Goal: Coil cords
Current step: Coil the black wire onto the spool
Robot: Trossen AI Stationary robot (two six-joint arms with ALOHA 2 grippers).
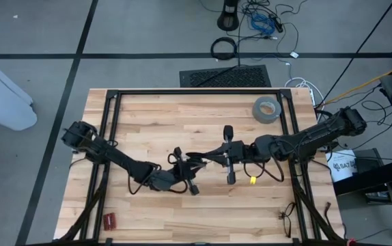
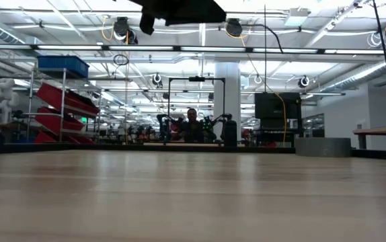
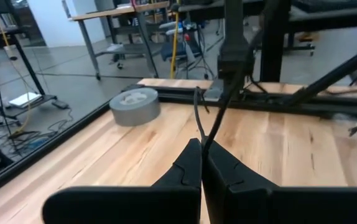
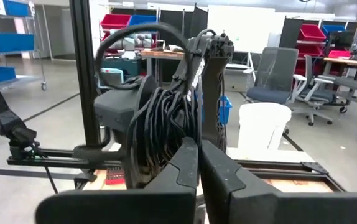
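The wooden bench (image 1: 203, 205) fills the middle of the high view, framed by a dark metal rail (image 1: 196, 91) along its far edge. Both dark arms lean in over the middle of the bench, meeting nose to nose.

The left arm reaches in from the left side. The left tool (image 1: 184, 162) sits just left of centre, and the left wrist view shows its two fingers (image 3: 188, 171) pressed together with a thin black strand pinched between the tips. The right arm comes in from the right side. The right tool (image 1: 213, 156) is just beside the left one, its fingers (image 4: 185, 171) also pressed together; whether any strand lies between these tips cannot be told.

The cords (image 1: 199, 161) lie between the two tools near the bench centre: very thin black wire, far thinner than the fingers. In the right wrist view it hangs as a bunch of many loops (image 4: 166, 124) draped over the left arm's wrist. In the left wrist view a single strand (image 3: 198, 118) rises from the closed tips.

A grey tape roll (image 1: 266, 109) lies flat at the far right of the bench, well apart from the tools.
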